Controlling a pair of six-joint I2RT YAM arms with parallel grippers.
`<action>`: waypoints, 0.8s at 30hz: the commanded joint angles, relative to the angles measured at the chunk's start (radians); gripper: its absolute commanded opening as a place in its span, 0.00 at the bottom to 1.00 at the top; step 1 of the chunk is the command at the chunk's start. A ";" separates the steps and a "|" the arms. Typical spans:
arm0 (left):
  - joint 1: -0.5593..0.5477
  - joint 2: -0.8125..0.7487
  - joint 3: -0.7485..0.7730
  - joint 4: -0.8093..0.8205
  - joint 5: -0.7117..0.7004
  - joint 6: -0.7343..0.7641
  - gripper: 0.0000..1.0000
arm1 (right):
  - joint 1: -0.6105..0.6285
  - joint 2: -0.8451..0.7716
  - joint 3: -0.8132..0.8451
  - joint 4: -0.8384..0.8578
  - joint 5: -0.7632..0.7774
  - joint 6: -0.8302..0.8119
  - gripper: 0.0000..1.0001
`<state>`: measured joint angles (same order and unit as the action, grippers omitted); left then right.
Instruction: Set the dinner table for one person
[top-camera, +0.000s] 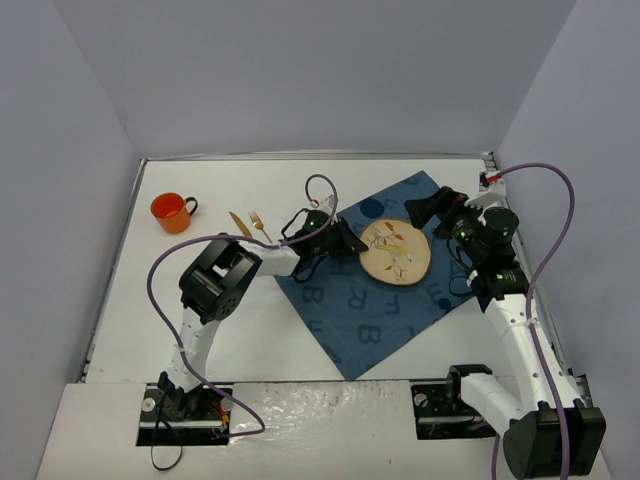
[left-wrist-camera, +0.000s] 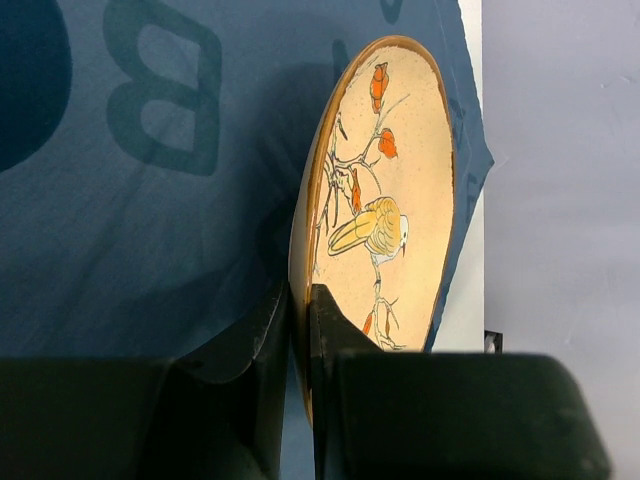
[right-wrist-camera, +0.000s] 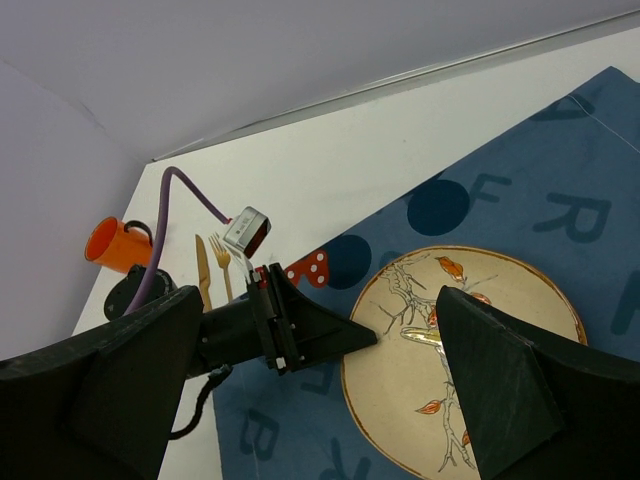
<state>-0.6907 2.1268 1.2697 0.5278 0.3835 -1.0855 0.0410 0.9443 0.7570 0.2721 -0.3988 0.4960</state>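
Note:
A cream plate (top-camera: 396, 251) painted with a bird and orange leaves lies on the blue letter-printed cloth (top-camera: 340, 320) on the white dinner table (top-camera: 150, 300). My left gripper (top-camera: 358, 245) is shut on the plate's left rim; the left wrist view shows the rim (left-wrist-camera: 300, 300) pinched between both fingers. My right gripper (top-camera: 428, 208) is open and empty, hovering above the plate's far right edge. The plate also shows in the right wrist view (right-wrist-camera: 470, 360). An orange mug (top-camera: 173, 212), a golden knife (top-camera: 238, 224) and a golden fork (top-camera: 260, 225) lie on the table at the left.
Grey walls enclose the table on the left, back and right. Purple cables loop over both arms (top-camera: 555, 215). The cloth (left-wrist-camera: 150, 200) lies skewed, one corner reaching the near table edge. The mug (right-wrist-camera: 115, 243) and cutlery (right-wrist-camera: 210, 268) show at the left of the right wrist view.

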 joint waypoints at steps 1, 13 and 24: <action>-0.004 -0.050 0.121 0.242 0.069 -0.068 0.00 | 0.008 -0.010 0.033 0.060 0.018 -0.026 1.00; -0.003 0.038 0.100 0.259 0.069 -0.119 0.00 | 0.013 -0.007 0.025 0.048 0.037 -0.044 1.00; 0.002 0.004 0.065 0.159 0.034 -0.118 0.37 | 0.014 -0.013 0.016 0.040 0.049 -0.053 1.00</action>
<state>-0.6910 2.2381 1.3170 0.5913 0.4152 -1.1797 0.0475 0.9443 0.7567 0.2587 -0.3667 0.4650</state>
